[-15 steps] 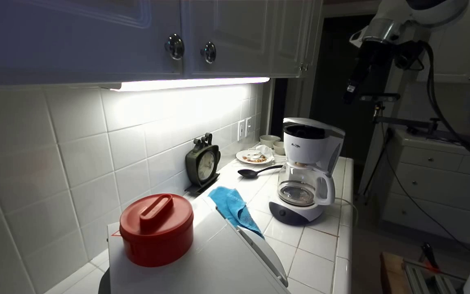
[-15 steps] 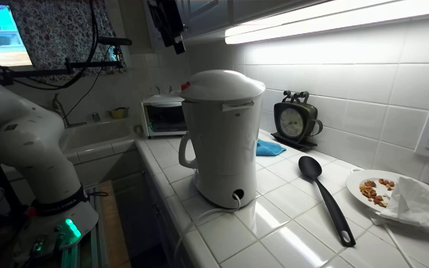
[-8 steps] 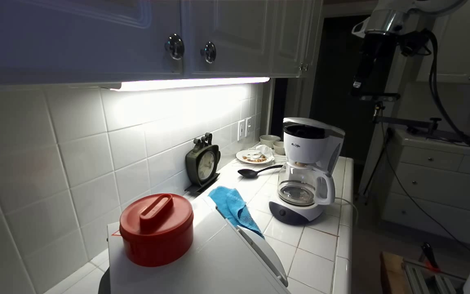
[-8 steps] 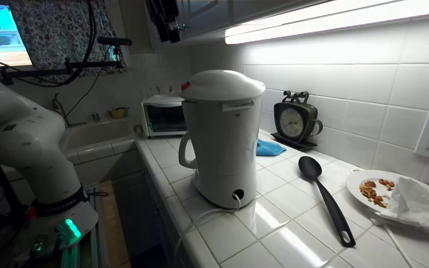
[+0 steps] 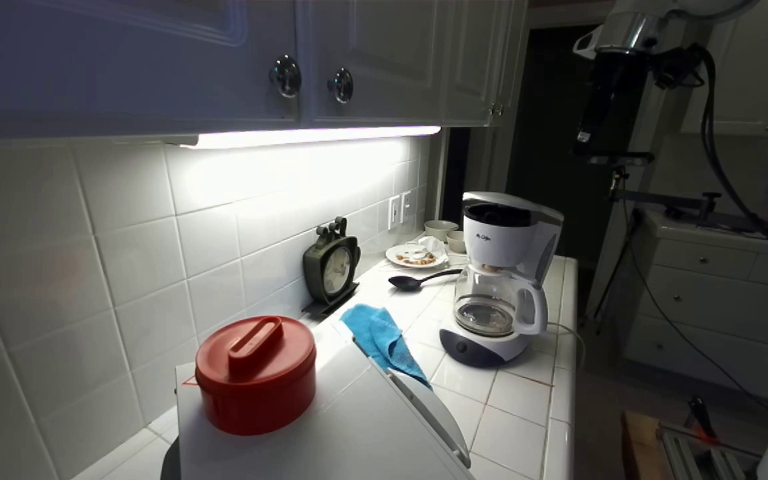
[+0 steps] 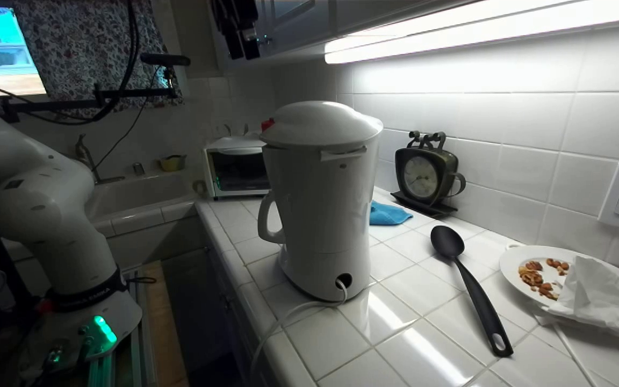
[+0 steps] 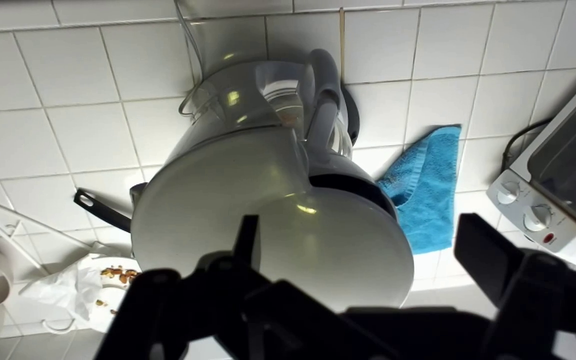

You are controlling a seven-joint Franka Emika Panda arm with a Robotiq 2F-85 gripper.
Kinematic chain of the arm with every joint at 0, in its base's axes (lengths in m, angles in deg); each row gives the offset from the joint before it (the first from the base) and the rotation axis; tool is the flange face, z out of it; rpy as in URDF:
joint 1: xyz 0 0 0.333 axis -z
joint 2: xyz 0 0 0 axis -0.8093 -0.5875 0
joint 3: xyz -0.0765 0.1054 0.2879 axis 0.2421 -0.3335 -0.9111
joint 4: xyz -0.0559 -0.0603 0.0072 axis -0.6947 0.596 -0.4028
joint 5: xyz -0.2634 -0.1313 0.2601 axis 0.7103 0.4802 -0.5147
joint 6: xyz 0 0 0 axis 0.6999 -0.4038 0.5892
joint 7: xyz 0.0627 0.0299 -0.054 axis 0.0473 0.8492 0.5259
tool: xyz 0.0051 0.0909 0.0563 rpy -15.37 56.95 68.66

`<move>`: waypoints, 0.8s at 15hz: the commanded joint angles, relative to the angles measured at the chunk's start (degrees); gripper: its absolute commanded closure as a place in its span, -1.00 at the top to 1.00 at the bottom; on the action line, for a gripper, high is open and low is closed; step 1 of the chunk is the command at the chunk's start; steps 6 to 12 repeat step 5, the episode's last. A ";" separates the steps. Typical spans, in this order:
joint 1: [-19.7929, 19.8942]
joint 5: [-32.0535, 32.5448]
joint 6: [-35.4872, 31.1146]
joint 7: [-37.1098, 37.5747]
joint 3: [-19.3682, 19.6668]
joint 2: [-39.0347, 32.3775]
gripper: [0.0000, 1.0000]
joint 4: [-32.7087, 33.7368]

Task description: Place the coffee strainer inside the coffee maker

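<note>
The coffee maker stands on the tiled counter; its white body shows in both exterior views (image 5: 501, 243) (image 6: 323, 204). Its clear carafe (image 5: 484, 310) is in place. Its white lid (image 7: 228, 200) stands raised, with a dark gap under it. A black rounded interior (image 5: 499, 215) shows in that opening; I cannot tell whether this is the coffee strainer. No strainer shows elsewhere. My gripper is high above the counter in both exterior views (image 5: 583, 141) (image 6: 247, 45). In the wrist view the gripper (image 7: 360, 220) is open, with nothing between its fingers, above the lid.
A blue cloth (image 5: 384, 340), black spoon (image 6: 473, 285) and plate with nuts (image 6: 530, 295) lie around the coffee maker. A clock (image 6: 425, 172) stands at the wall. A toaster oven (image 6: 237, 166) carries a red-lidded container (image 5: 257, 373). Cabinets (image 5: 371, 60) with a lamp hang above.
My gripper has moved slightly up and away from the coffee maker, mostly in the first half second. It has hardly moved since. The coffee maker has not moved.
</note>
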 commanded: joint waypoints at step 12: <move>0.49 1.63 2.33 -0.76 -0.84 -0.10 1.00 1.31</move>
